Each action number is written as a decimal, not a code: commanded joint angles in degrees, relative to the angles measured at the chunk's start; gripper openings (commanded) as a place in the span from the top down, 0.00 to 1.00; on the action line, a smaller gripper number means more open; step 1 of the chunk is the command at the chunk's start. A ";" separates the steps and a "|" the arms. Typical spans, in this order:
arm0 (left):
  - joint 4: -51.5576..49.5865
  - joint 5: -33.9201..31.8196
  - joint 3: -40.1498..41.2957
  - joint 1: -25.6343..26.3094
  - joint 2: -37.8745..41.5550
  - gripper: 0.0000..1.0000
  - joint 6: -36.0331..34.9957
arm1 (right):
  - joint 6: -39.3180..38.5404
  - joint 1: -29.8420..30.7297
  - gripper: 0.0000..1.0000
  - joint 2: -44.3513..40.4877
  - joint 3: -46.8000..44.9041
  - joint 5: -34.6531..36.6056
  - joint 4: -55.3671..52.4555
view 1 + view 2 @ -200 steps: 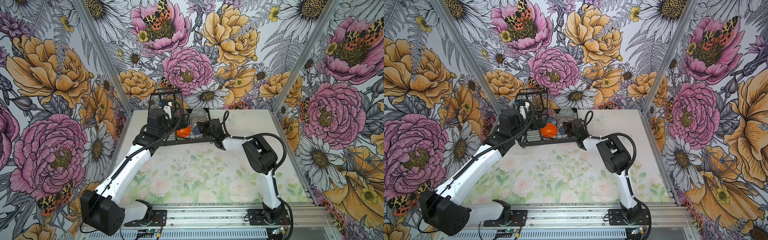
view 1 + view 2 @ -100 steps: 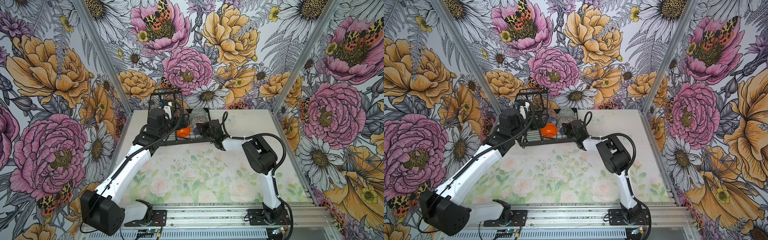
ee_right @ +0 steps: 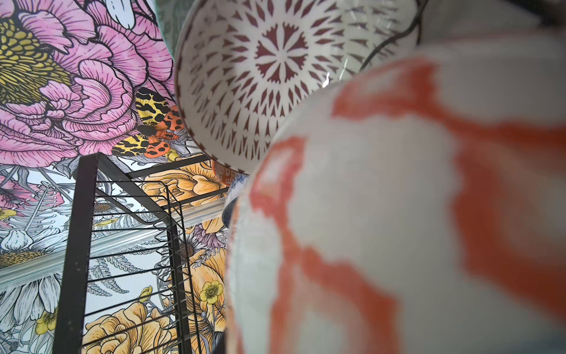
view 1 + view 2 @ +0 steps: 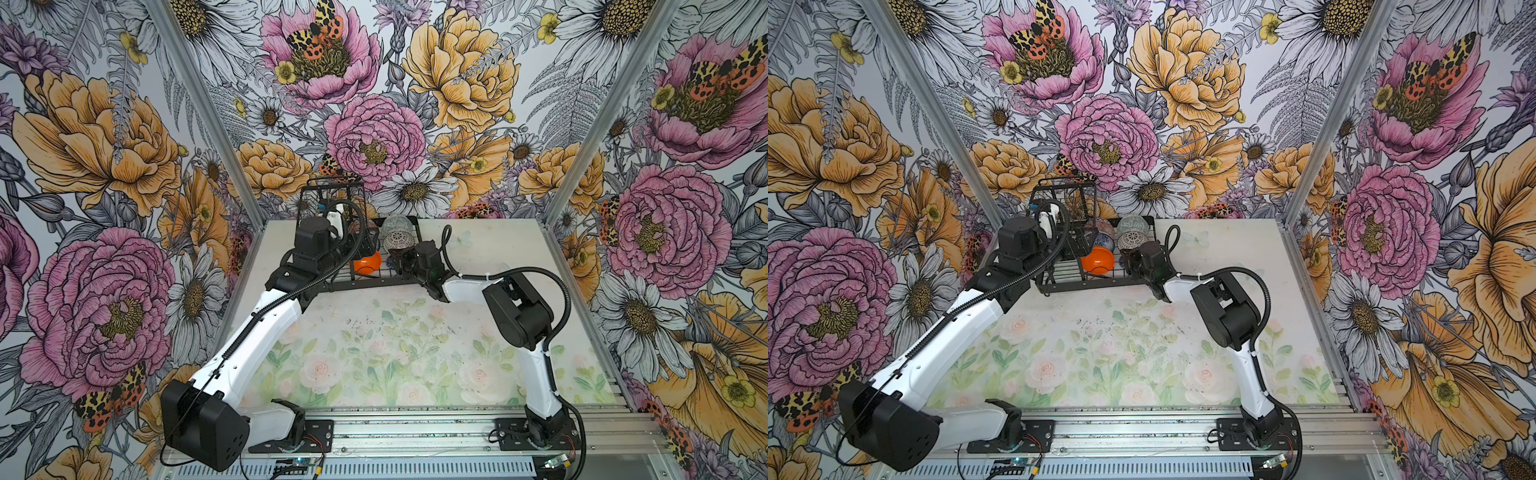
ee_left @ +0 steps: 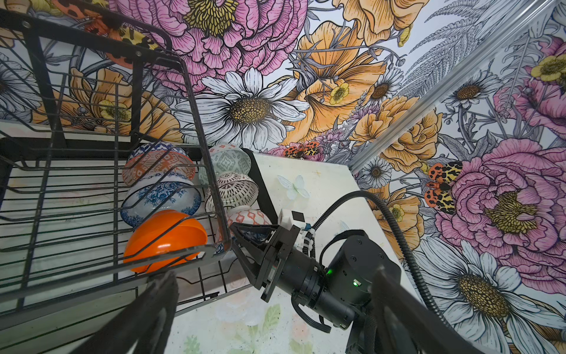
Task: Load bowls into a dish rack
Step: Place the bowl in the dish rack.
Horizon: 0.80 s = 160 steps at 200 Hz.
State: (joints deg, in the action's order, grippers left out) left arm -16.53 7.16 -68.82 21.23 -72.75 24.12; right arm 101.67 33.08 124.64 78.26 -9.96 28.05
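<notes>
The black wire dish rack stands at the table's back, and two rows of bowls lean in its slots. The plain orange bowl is frontmost, with the blue-white floral bowl behind it. In the other row are the pale green-grey bowl and the lattice bowl. My right gripper sits astride the rim of the orange-white bowl, its jaws a little apart. Open wide and empty, my left gripper hovers by the rack's front left.
The raised basket tier stands over the rack's left end, close above my left wrist. Floral walls close in behind and at both sides. The flowered mat lies in front of the rack.
The right wrist has barely shifted at the rack's right end. The bowls and the left arm have stayed put.
</notes>
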 commanded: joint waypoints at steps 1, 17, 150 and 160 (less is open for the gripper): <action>0.10 1.03 0.70 -0.14 1.64 0.01 0.78 | 1.01 0.93 0.71 1.60 -0.08 -1.95 -1.90; 0.12 0.87 0.78 -0.14 1.65 0.01 0.75 | 1.03 0.98 0.70 1.58 -0.12 -1.91 -1.88; 0.12 0.86 0.79 -0.10 1.47 0.01 0.75 | -0.57 -0.29 0.55 -0.23 -0.03 -3.03 -1.82; 0.13 0.87 0.79 -0.05 1.42 0.01 0.75 | -0.75 -0.37 0.55 -0.38 -0.03 -3.05 -1.86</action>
State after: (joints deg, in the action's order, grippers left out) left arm -16.53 7.16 -68.75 21.23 -72.75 24.12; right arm 102.00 33.04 124.68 78.26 -12.36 27.18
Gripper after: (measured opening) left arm 0.986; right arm 0.446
